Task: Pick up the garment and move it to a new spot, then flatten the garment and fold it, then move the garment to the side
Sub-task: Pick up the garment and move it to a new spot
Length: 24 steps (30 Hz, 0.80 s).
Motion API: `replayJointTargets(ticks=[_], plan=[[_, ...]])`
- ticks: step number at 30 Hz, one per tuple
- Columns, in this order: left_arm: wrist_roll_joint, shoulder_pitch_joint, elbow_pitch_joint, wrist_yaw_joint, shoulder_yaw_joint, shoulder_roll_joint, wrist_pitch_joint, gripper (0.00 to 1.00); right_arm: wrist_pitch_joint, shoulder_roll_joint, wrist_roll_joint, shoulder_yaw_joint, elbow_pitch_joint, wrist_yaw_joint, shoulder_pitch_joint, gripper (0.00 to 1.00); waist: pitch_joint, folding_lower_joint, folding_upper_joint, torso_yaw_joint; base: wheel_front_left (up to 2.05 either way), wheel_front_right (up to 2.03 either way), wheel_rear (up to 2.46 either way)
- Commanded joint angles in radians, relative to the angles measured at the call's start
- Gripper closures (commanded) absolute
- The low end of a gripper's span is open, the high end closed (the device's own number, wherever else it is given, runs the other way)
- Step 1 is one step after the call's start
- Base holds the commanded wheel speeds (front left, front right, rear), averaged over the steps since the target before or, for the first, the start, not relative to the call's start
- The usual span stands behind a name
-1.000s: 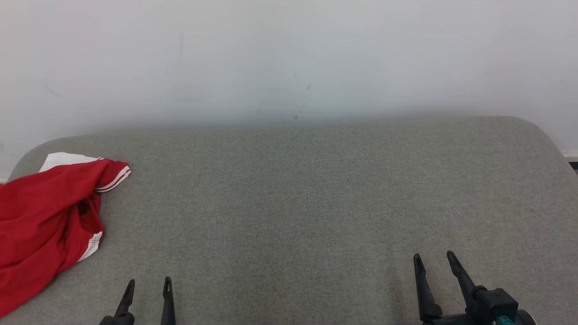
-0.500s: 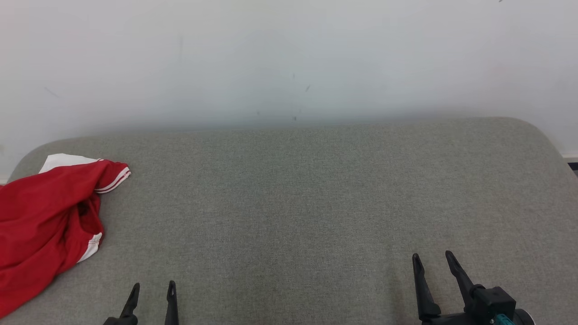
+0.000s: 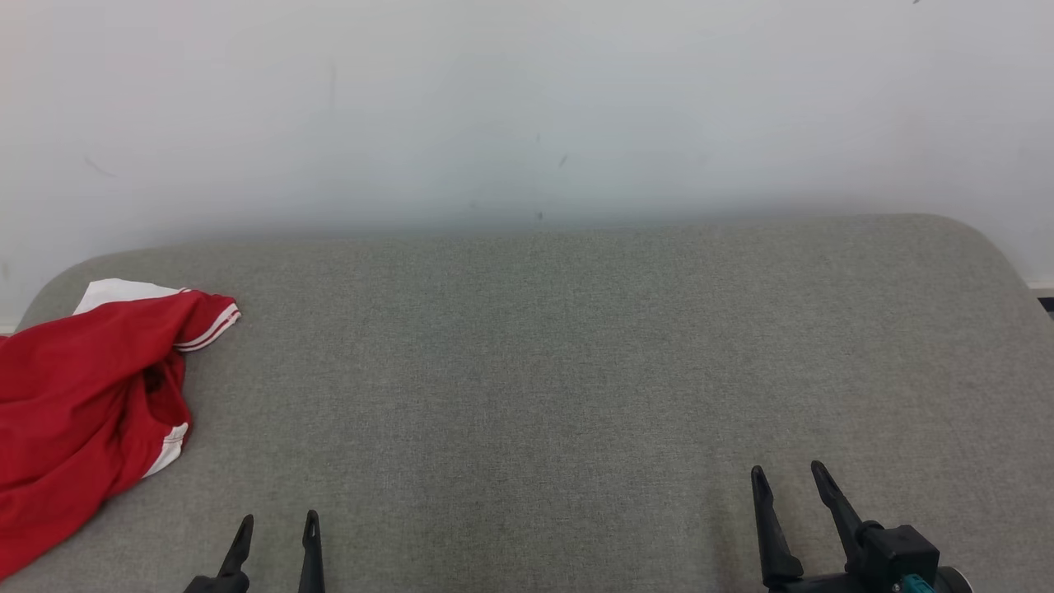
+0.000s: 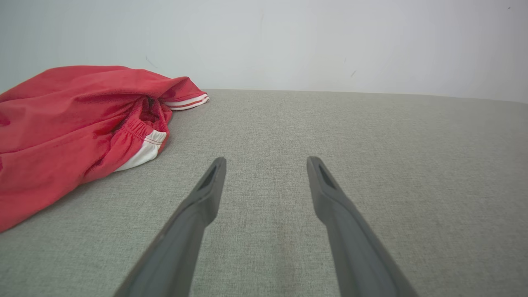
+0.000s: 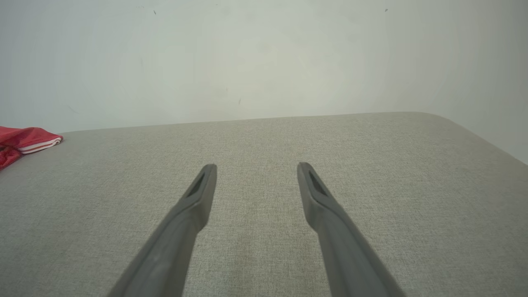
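Crumpled red garment (image 3: 82,412) with white striped trim, bunched at the far-left edge of the grey fabric-covered worktop (image 3: 535,371).

One white-banded cuff points toward the pale wall (image 3: 527,107) behind; part of the cloth runs off the head view's left border. The left gripper (image 3: 278,519) hovers near the garment, just to its right and clear of it, fingers spread and holding nothing. The right gripper (image 3: 786,469) sits well apart over bare fabric, fingers likewise spread and empty.
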<state>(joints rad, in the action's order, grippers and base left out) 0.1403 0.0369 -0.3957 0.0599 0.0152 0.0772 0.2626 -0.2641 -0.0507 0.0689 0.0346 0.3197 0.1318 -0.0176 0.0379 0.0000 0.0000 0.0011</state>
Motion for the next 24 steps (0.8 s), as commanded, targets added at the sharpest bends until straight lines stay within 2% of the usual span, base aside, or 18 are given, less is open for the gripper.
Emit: replayJointTargets(ticks=[1, 10, 24], plan=[[0.006, 0.006, -0.003, -0.005, 0.000, 0.005, 0.003, 0.00, -0.001, 0.001, 0.008, 0.000, 0.001, -0.002, -0.001, 0.00, -0.001, 0.0000, 0.0000, 0.003, 0.00, 0.00, 0.00], [0.008, 0.011, -0.003, -0.011, 0.000, 0.011, 0.003, 0.00, -0.001, 0.001, 0.013, 0.011, -0.004, -0.002, 0.012, 0.00, -0.002, 0.0000, 0.0000, 0.058, 0.00, 0.00, 0.00], [0.023, -0.015, 0.007, -0.025, -0.024, 0.023, 0.003, 0.00, -0.001, 0.001, 0.023, 0.014, -0.002, -0.002, 0.028, 0.00, 0.003, 0.0000, 0.0000, 0.239, 0.00, 0.00, 0.00]])
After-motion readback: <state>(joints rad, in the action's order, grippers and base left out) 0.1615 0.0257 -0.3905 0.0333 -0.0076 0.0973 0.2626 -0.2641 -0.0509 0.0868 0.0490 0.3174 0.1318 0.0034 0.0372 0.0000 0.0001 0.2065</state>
